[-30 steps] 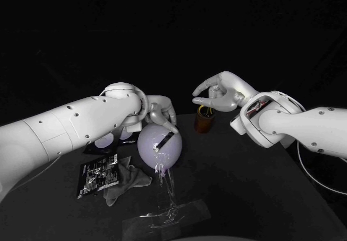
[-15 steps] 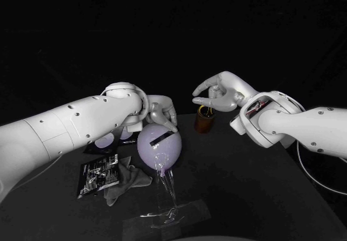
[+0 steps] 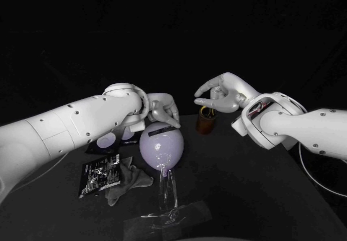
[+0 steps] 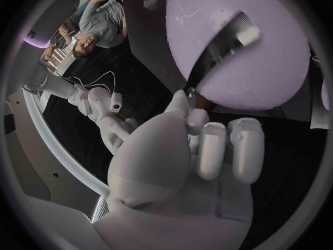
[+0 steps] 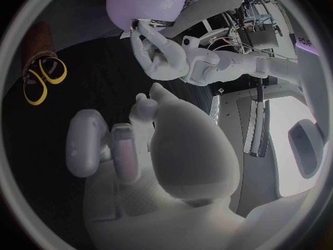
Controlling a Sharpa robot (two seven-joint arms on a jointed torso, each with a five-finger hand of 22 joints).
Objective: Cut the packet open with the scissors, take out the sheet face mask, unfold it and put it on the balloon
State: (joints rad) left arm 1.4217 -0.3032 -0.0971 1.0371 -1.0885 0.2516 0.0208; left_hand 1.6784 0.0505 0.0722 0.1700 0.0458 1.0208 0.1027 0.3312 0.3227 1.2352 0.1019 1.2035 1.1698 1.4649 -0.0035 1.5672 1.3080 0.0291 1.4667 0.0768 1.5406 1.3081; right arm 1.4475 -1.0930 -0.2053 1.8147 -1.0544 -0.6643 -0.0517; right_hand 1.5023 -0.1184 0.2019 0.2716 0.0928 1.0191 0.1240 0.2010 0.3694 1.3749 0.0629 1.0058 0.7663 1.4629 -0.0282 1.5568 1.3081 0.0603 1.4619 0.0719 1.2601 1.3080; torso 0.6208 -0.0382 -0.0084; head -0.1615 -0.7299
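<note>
A lavender balloon (image 3: 160,146) stands on a clear stand (image 3: 170,203) at the table's middle. My left hand (image 3: 163,109) rests at the balloon's top and pinches the end of a dark strip (image 3: 160,131) lying against it; in the left wrist view the strip (image 4: 221,45) runs from my thumb across the balloon (image 4: 257,66). My right hand (image 3: 220,95) hovers with curled fingers, holding nothing, over a brown cup (image 3: 206,124). The yellow-handled scissors (image 5: 40,79) stand in that cup. A dark packet (image 3: 98,173) lies flat at the left beside a crumpled grey sheet (image 3: 127,179).
Another dark packet (image 3: 108,141) with pale round marks lies behind the balloon's left side, under my left arm. The stand's clear base (image 3: 165,218) spreads toward the table's front edge. Bare table stretches to the right of the balloon.
The dark strip has swung up from slanting down the balloon's front to lying short near its top. My left hand shifted slightly; the right hand stayed over the cup.
</note>
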